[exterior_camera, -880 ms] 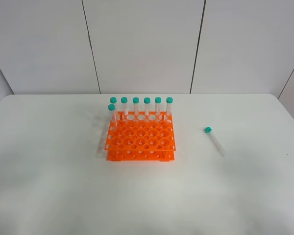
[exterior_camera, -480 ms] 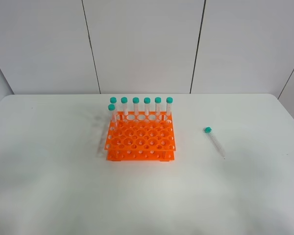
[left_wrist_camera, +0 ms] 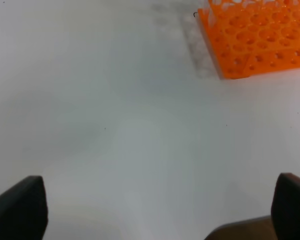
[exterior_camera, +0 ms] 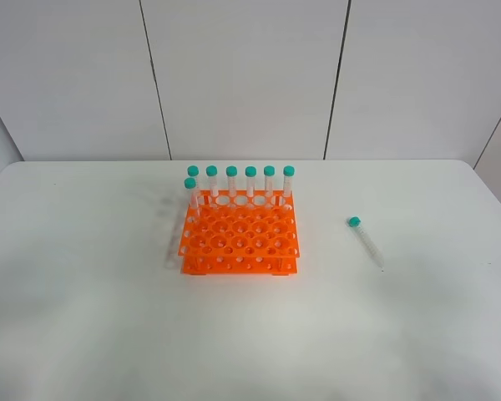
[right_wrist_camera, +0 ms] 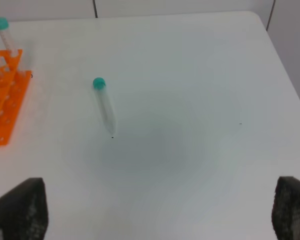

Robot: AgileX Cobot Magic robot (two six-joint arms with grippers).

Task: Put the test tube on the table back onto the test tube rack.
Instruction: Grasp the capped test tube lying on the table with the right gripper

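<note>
A clear test tube (exterior_camera: 366, 241) with a teal cap lies flat on the white table (exterior_camera: 83, 317), to the right of the orange test tube rack (exterior_camera: 240, 238). The right wrist view shows the same test tube (right_wrist_camera: 104, 106) lying well ahead of my right gripper (right_wrist_camera: 160, 212), whose dark fingertips (right_wrist_camera: 20, 207) stand wide apart, open and empty. In the left wrist view the rack (left_wrist_camera: 255, 40) sits far ahead and off to one side of my left gripper (left_wrist_camera: 160, 212), which is also open and empty. Neither arm appears in the exterior high view.
Several capped tubes (exterior_camera: 250, 185) stand upright along the rack's back row, with one more (exterior_camera: 191, 197) at the back left corner. Grey wall panels rise behind the table. The table's right edge (right_wrist_camera: 285, 75) runs well away from the lying tube's side.
</note>
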